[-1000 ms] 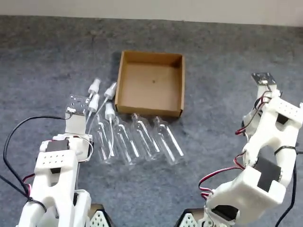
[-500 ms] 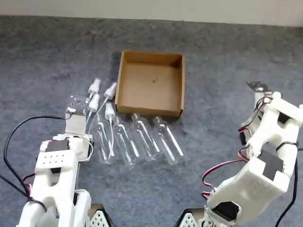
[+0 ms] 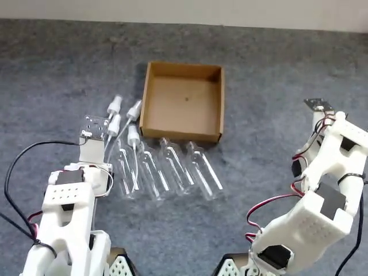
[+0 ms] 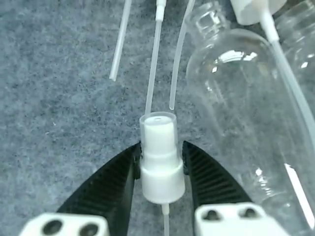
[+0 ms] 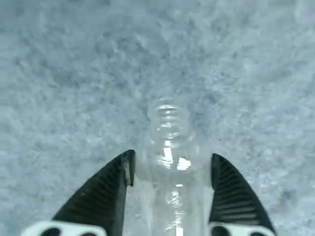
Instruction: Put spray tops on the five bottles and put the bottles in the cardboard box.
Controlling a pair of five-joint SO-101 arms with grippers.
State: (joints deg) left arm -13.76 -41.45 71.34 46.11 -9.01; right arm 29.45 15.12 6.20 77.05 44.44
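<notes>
My left gripper [image 4: 161, 148] is shut on a white spray top [image 4: 160, 162], its thin tube pointing back toward me over the carpet. In the high view this gripper [image 3: 95, 131] sits left of several clear bottles [image 3: 167, 169] lying side by side below the cardboard box [image 3: 150, 98]. Loose spray tops [image 3: 132, 110] lie between the gripper and the box. My right gripper [image 5: 170, 160] is closing around a clear bottle [image 5: 170, 147], open threaded neck pointing forward, above bare carpet. In the high view the right gripper [image 3: 318, 105] is far right of the box.
Grey carpet [image 3: 259, 69] covers the whole table. The box interior [image 3: 184, 100] holds nothing. A clear bottle [image 4: 241, 98] and loose tubes [image 4: 120, 44] lie close beside the left gripper. A black cable [image 3: 23, 155] loops at the left arm.
The right arm has shifted slightly toward the near edge and tilted; the left arm and everything on the carpet have stayed still.
</notes>
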